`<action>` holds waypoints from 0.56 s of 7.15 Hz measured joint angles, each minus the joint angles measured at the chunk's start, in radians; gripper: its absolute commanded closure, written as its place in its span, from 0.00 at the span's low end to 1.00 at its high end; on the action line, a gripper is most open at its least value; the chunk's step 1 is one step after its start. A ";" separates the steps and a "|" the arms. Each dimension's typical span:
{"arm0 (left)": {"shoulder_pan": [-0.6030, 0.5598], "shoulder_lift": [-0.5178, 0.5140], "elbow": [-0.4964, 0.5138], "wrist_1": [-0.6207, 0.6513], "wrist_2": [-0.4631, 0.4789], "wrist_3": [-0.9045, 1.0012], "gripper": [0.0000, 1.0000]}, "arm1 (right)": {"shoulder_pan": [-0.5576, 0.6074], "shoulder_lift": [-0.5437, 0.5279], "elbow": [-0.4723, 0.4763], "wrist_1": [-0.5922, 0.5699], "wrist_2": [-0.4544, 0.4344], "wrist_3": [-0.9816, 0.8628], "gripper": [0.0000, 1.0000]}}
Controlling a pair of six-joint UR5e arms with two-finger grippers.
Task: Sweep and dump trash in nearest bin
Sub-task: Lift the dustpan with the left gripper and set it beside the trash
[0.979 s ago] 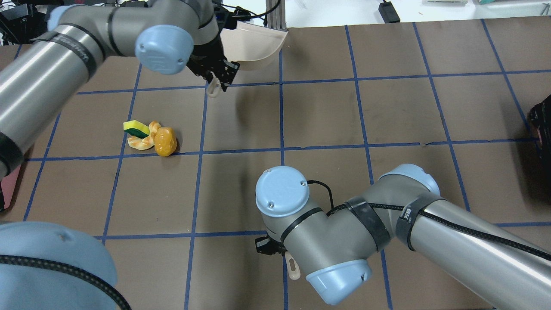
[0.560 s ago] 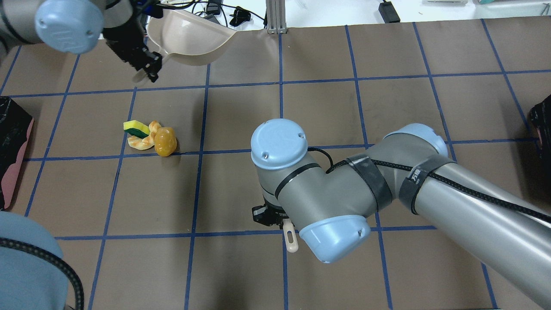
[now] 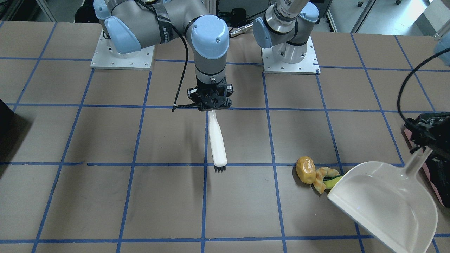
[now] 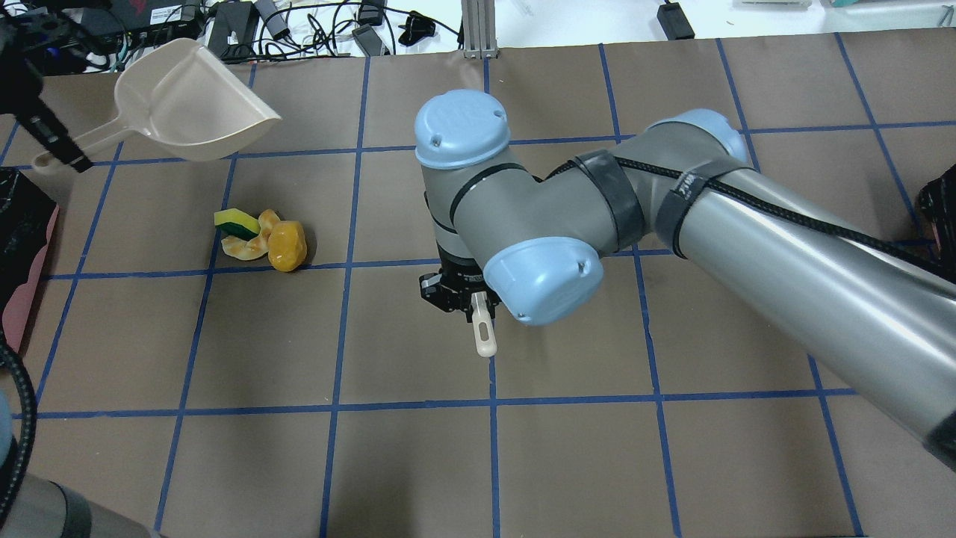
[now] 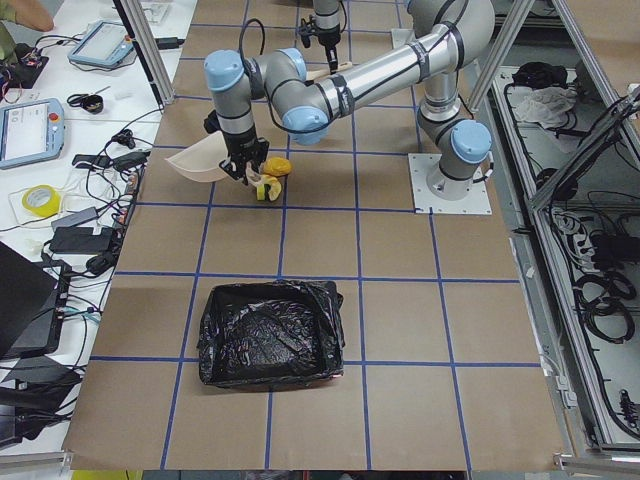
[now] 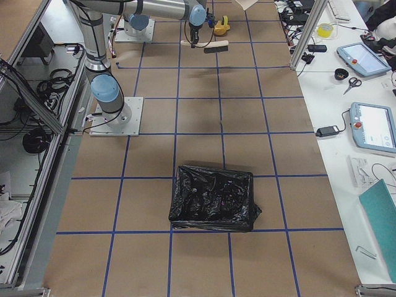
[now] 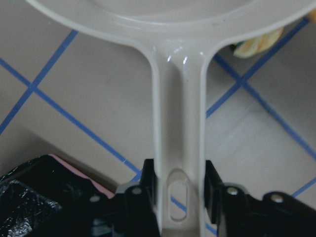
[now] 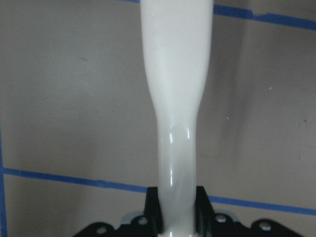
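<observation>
The trash lies in a small heap on the brown table: a glossy potato-like lump, a tan curled pastry and a yellow-green wedge. My left gripper is shut on the handle of the white dustpan, held tilted above the table just beyond the heap. My right gripper is shut on the white brush, right of the heap, bristles pointing down. The pink-sided bin stands at the table's left end.
A plain dark container stands at the table's right end. Blue tape lines grid the table. My right arm's elbow and forearm hang over the table's middle and right. Cables lie past the far edge.
My left arm has swung the dustpan leftward along the far side, to the heap's far left. My right arm has carried the brush away from the robot, toward the table's middle. The trash has not moved.
</observation>
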 measured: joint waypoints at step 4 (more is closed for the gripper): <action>0.157 -0.058 -0.088 0.284 0.095 0.522 1.00 | 0.005 0.242 -0.274 0.036 0.044 0.052 1.00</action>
